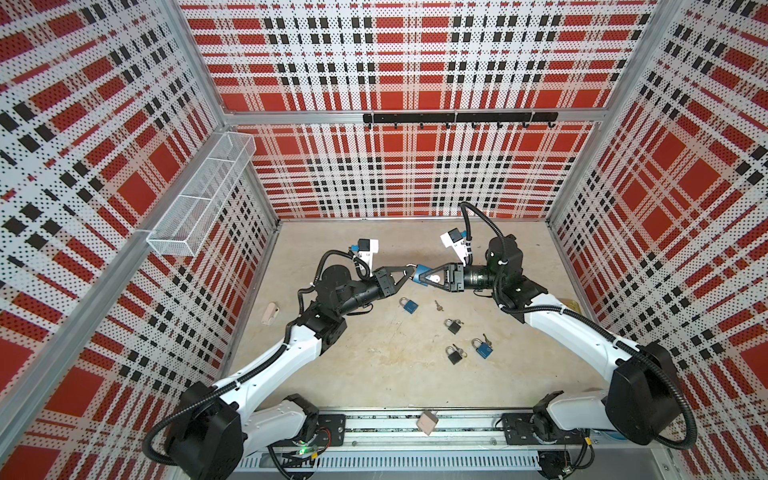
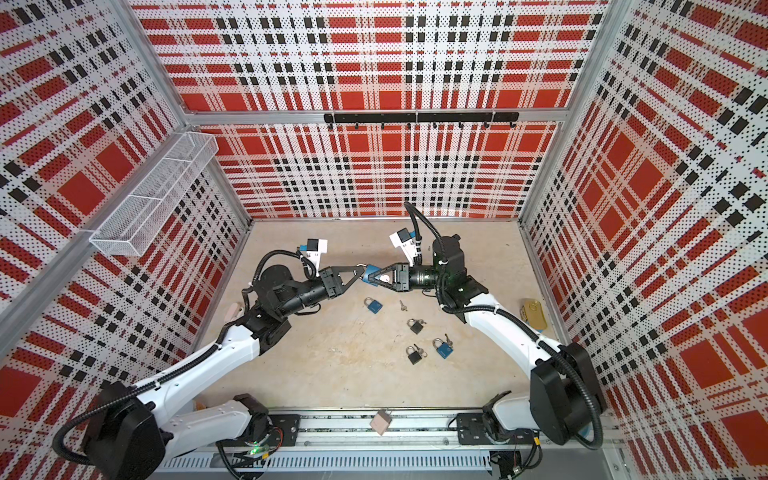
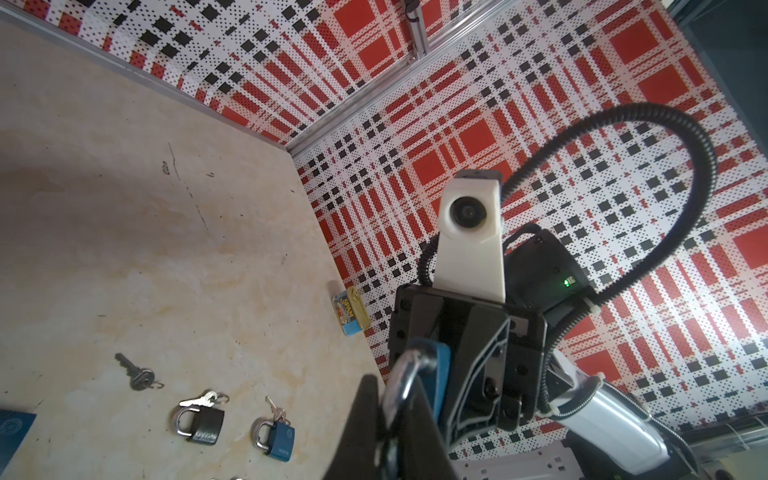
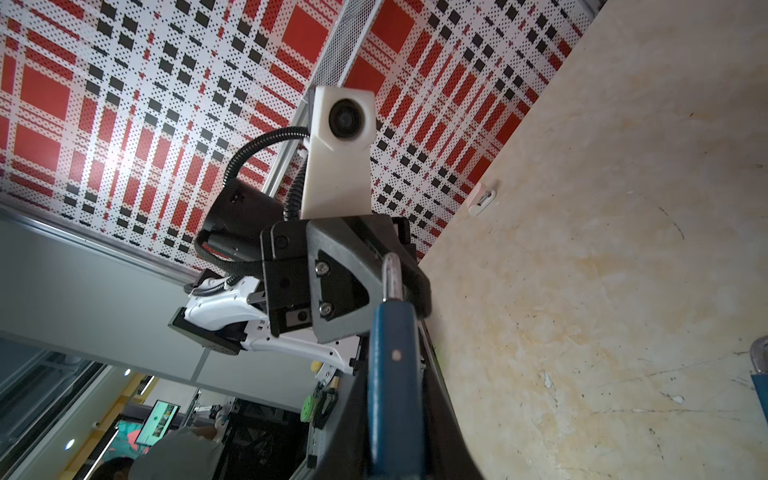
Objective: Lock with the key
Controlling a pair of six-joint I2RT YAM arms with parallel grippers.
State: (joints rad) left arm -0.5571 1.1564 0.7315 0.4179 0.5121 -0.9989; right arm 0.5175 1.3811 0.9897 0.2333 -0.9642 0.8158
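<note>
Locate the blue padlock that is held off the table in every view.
Top view: blue padlock near centre, slightly right.
Top view: padlock near centre, slightly left.
Left wrist: bottom centre, behind its silver shackle.
Right wrist: bottom centre, edge-on.
Shared landmark: the beige table.

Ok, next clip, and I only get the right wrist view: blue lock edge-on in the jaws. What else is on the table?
Observer: Four padlocks: two blue, two black.
Reviewer: Any key lying loose?
Observer: One key, just right of the farther blue padlock in both top views.
Reviewer: Other clutter?
Observer: A Spam tin by the right wall.
</note>
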